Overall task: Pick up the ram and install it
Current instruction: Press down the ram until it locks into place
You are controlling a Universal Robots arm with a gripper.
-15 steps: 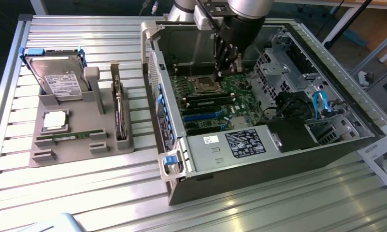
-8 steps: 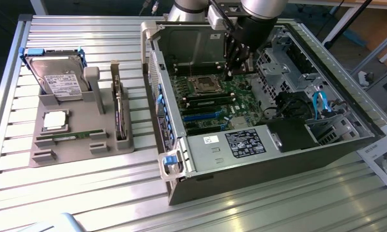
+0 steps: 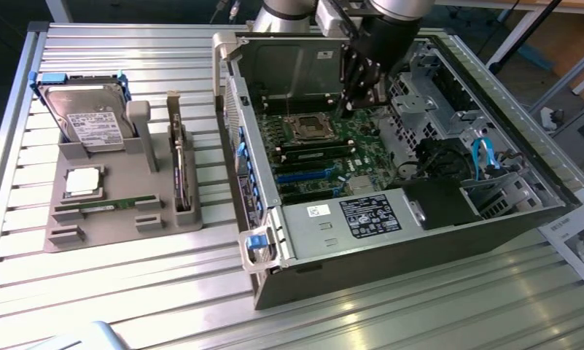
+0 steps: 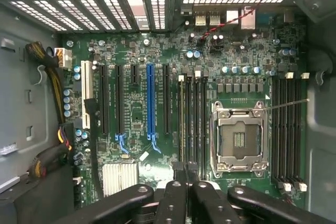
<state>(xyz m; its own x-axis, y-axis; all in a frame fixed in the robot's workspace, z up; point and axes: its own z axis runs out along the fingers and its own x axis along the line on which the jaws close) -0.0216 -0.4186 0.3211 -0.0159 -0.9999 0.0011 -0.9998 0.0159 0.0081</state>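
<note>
The ram (image 3: 107, 206), a slim green strip, lies flat in a slot near the front of the grey holder tray (image 3: 97, 237), at the exterior view's left. My gripper (image 3: 348, 109) hangs inside the open computer case (image 3: 370, 240), well above the motherboard (image 3: 321, 157) and beside the bare processor socket (image 3: 305, 129). It is far from the ram. In the wrist view the black fingers (image 4: 173, 198) are shut (image 4: 186, 174), and I see nothing held between them. They hover at the end of a bank of black memory slots (image 4: 191, 114), next to the socket (image 4: 237, 139).
The tray also carries a silver hard drive (image 3: 90, 120), a square processor chip (image 3: 82, 181) and an upright card (image 3: 181, 175). The case walls, a drive cage (image 3: 437, 95), blue cables (image 3: 483, 157) and the power supply (image 3: 370, 215) crowd around the arm. A second slot bank (image 4: 287, 129) flanks the socket.
</note>
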